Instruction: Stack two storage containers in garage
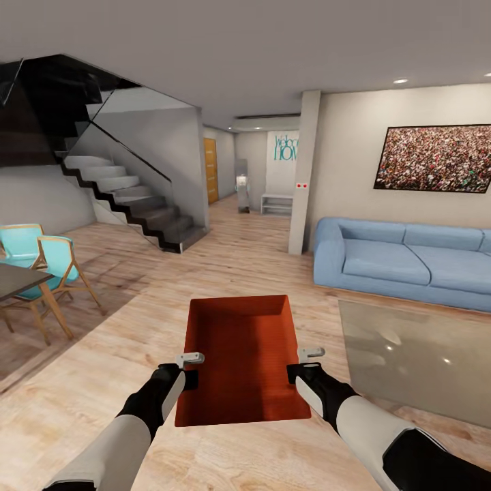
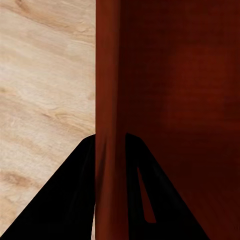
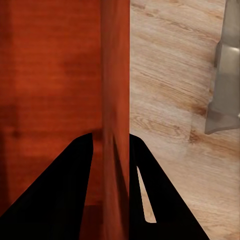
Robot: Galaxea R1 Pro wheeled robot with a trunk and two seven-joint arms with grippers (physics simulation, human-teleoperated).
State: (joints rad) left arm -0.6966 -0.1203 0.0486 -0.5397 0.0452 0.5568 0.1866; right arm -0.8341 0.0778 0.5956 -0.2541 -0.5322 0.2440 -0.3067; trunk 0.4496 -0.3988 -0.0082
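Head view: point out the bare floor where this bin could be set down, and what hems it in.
Open plank floor lies ahead of the storage container, between the staircase and the blue sofa, running into the hallway. Tighter at the sides: the dining table and turquoise chairs on the left, the glass table on the right.

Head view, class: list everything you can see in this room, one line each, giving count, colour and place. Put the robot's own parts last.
Storage container: one, red-orange, held over the wood floor between both grippers.
Sofa: one, blue, against the right wall.
Picture: one, multicoloured crowd, above the sofa.
Glass table: one, clear, in front of the sofa.
Chairs: two, turquoise with wood frames, far left.
Dark table: one, beside the chairs.
Staircase: one, grey and black, left rear.
Door: one, orange-brown, down the hallway.
Left gripper: shut on the container's left wall.
Right gripper: shut on its right wall.
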